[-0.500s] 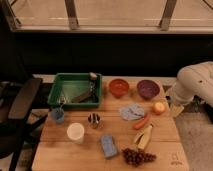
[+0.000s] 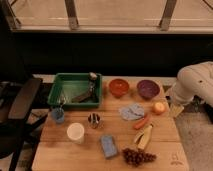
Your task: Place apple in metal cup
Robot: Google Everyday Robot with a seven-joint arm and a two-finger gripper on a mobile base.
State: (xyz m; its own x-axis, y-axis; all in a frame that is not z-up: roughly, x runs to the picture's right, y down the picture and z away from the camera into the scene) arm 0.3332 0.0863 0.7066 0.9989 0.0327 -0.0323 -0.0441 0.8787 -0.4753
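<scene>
The apple (image 2: 159, 107) is small, round and yellow-orange, and sits on the wooden table (image 2: 60, 150) near its right edge, below the purple bowl (image 2: 148, 89). The metal cup (image 2: 94, 120) is a small shiny steel cylinder standing upright at the table's middle left, well left of the apple. My white arm (image 2: 196, 84) reaches in from the right. My gripper (image 2: 176, 108) hangs just right of the apple, beside the table's right edge.
A green tray (image 2: 75, 79) with utensils stands at the back left, with an orange-red bowl (image 2: 119, 87) next to it. A blue cup (image 2: 58, 115), white cup (image 2: 76, 132), blue sponge (image 2: 108, 146), blue cloth (image 2: 131, 112), carrot (image 2: 142, 121), banana (image 2: 145, 136) and grapes (image 2: 137, 157) lie about. A black chair (image 2: 20, 100) stands on the left.
</scene>
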